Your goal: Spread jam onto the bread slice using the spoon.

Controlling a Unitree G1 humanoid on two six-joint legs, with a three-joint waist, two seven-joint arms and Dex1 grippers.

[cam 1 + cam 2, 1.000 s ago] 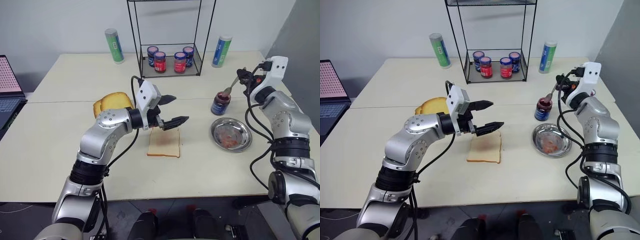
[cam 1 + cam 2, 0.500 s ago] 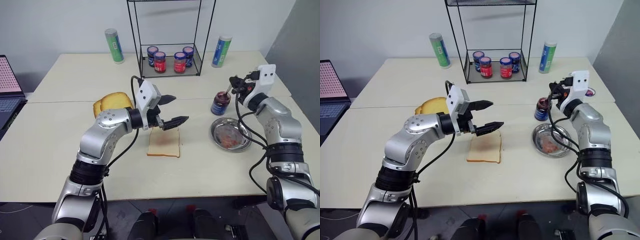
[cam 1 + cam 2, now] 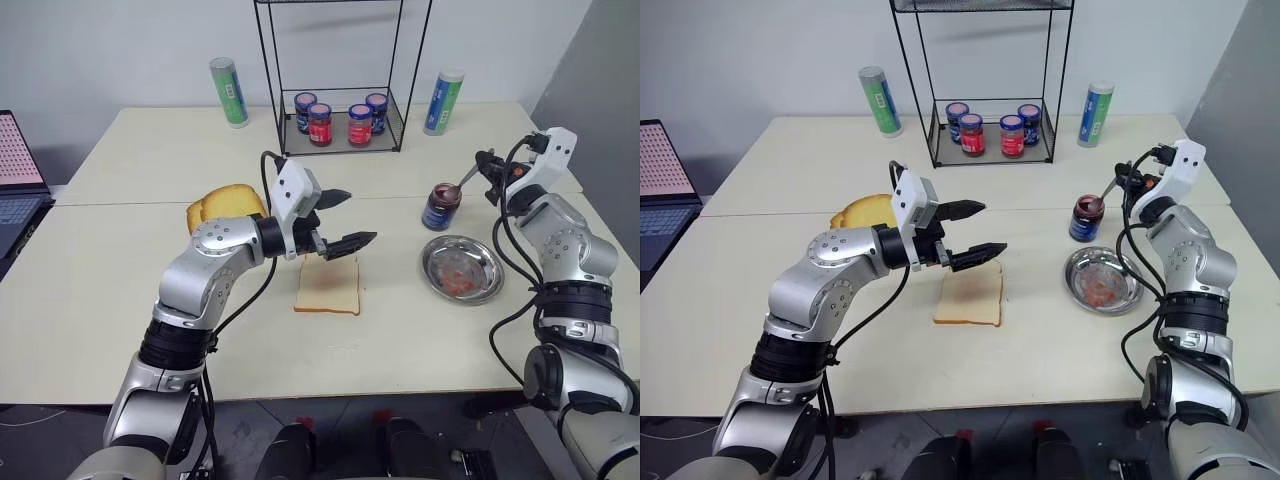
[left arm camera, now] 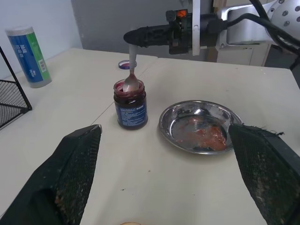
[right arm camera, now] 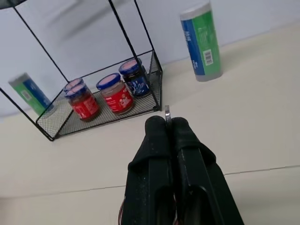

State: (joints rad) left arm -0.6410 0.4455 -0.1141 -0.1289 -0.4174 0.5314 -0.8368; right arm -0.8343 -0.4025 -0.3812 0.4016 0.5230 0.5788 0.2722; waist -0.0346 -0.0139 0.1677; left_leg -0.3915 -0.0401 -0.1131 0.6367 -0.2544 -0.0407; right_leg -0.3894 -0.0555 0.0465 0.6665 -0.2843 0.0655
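The bread slice [image 3: 328,287] lies flat on the table near its middle, with a faint reddish tint on its face. Just above its far edge hovers my left gripper [image 3: 362,216], open and holding nothing. To the right stands the small open jar of jam [image 3: 440,206], blue-labelled and dark red inside. My right gripper [image 3: 487,172] is shut on the handle of the spoon [image 4: 131,75]. The spoon slants down so that its bowl sits in the jar's mouth. In the right wrist view the handle's tip [image 5: 167,112] pokes out between the closed fingers.
A round steel plate [image 3: 490,262] smeared with red sits in front of the jar. A thick golden bread stack [image 3: 225,205] lies left of my left arm. At the back stand a wire rack [image 3: 340,118] with several lidded jars and two cans [image 3: 229,91] [image 3: 443,102]. A laptop [image 3: 15,180] is at far left.
My right wrist has rolled and swung left, then back to the right, keeping the spoon at the jar. The left arm has not moved.
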